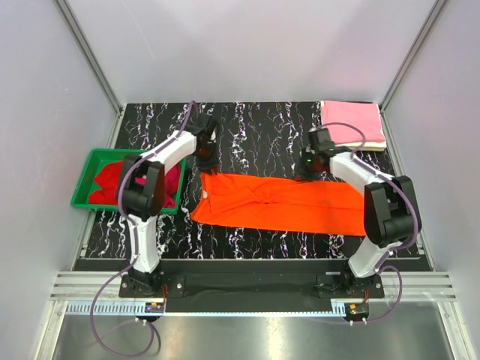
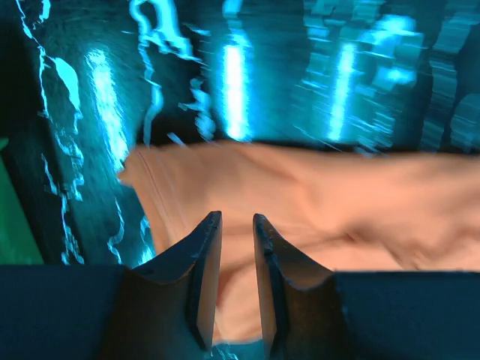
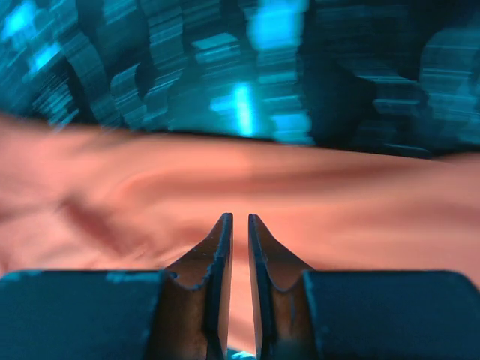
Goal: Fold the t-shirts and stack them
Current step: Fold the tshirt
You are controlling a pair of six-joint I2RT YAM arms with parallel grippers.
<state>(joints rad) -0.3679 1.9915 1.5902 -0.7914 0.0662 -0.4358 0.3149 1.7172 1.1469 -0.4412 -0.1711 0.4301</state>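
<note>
Hovering at the far long edge of the orange t-shirt (image 1: 285, 204), I have my left fingers (image 1: 205, 157) by its left corner and my right fingers (image 1: 308, 168) towards its right end. That placing would let both pairs take the same edge together. Each pair stands a narrow slit apart, pinching nothing, and cloth lies just beneath and ahead of the tips. The shirt lies as a long band on the bench (image 1: 255, 124) between my two pairs. I judge the lengthwise fold done and the crosswise folds still to come. Beyond my right fingers sits the folded pink t-shirt (image 1: 351, 120), likely the stack. Outboard of my left fingers, red t-shirts (image 1: 111, 180) wait in the green bin (image 1: 81, 192).
</note>
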